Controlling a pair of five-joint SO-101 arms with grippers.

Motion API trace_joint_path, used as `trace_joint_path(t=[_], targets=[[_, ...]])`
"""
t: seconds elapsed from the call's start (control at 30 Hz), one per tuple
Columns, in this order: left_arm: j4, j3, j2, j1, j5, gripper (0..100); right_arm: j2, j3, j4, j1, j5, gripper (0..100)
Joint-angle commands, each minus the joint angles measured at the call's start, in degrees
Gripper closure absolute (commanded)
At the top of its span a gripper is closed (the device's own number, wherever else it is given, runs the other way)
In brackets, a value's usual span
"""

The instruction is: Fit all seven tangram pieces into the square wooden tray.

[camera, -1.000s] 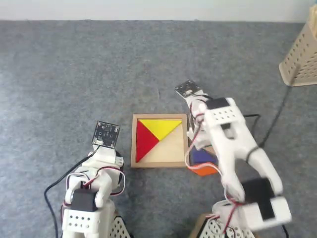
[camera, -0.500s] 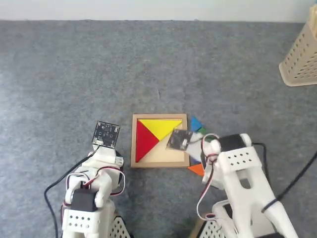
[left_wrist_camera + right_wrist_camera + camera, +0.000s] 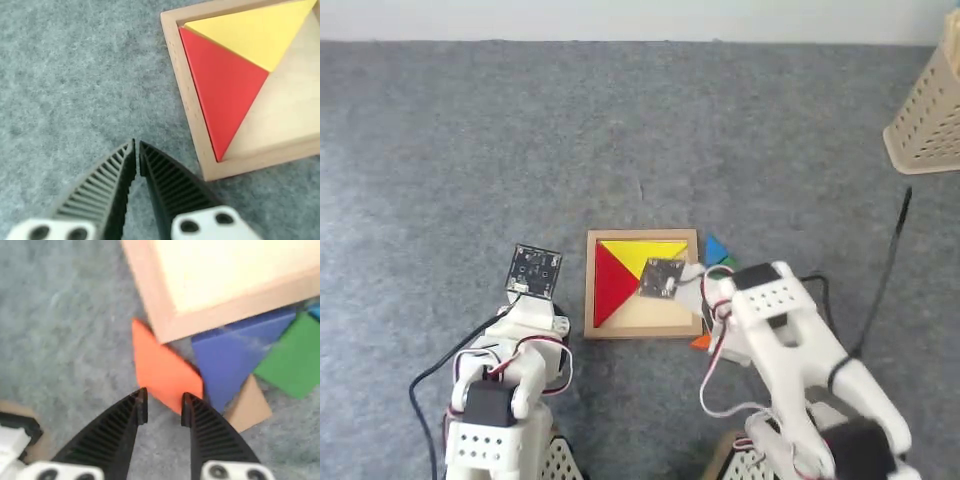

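Here, against the earlier frames, the left arm is unchanged. The right arm has drawn back from beyond the far right corner of the tray and swung leftward, so that its wrist board now overlaps the tray's right half.

Pose: the left arm is folded at the near side of the grey counter. The left gripper points down at bare counter just beside the tray's left rim, jaws together. The right arm bends over the tray's near right corner. The right gripper has its jaws apart, tips on either side of a corner of the orange piece; contact cannot be told.

The tray holds a red triangle and a yellow triangle, edge to edge. The right wrist view shows the orange piece, a blue piece, a green piece and a tan piece close together on the counter just outside the tray's corner.
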Motion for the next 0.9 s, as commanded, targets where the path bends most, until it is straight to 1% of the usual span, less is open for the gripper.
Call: trace_joint_path(t=[0.0, 0.1, 0.2, 0.43, 0.53, 0.6, 0.7, 0.8, 0.87], targets=[[0.35, -1.1, -1.23, -0.35, 0.35, 99, 7.6, -3.78, -2.51, 1.1, -4.66, 88.2], [0.35, -1.1, -1.23, -0.35, 0.35, 99, 10.33, -6.77, -2.15, 3.38, -5.1, 90.8], [0.35, -1.1, -1.23, -0.35, 0.35, 99, 12.35, -8.26, -2.15, 6.2, -5.1, 90.8], [0.35, -1.1, -1.23, -0.35, 0.35, 99, 13.67, -13.89, -2.51, 19.12, -5.01, 90.8], [0.35, -1.1, -1.23, -0.35, 0.35, 99, 13.23, -16.62, -2.07, 23.34, -5.54, 90.9], [0.35, -1.1, -1.23, -0.35, 0.35, 99, 13.23, -18.2, -0.84, 24.31, -8.97, 90.9], [0.35, -1.1, -1.23, -0.35, 0.35, 99, 13.14, -20.75, 3.21, 23.78, -14.77, 91.0], [0.35, -1.1, -1.23, -0.35, 0.35, 99, 12.18, -22.77, 4.79, 23.69, -20.84, 91.2], [0.35, -1.1, -1.23, -0.35, 0.35, 99, 9.54, -22.86, 5.14, 23.25, -22.07, 91.2]])
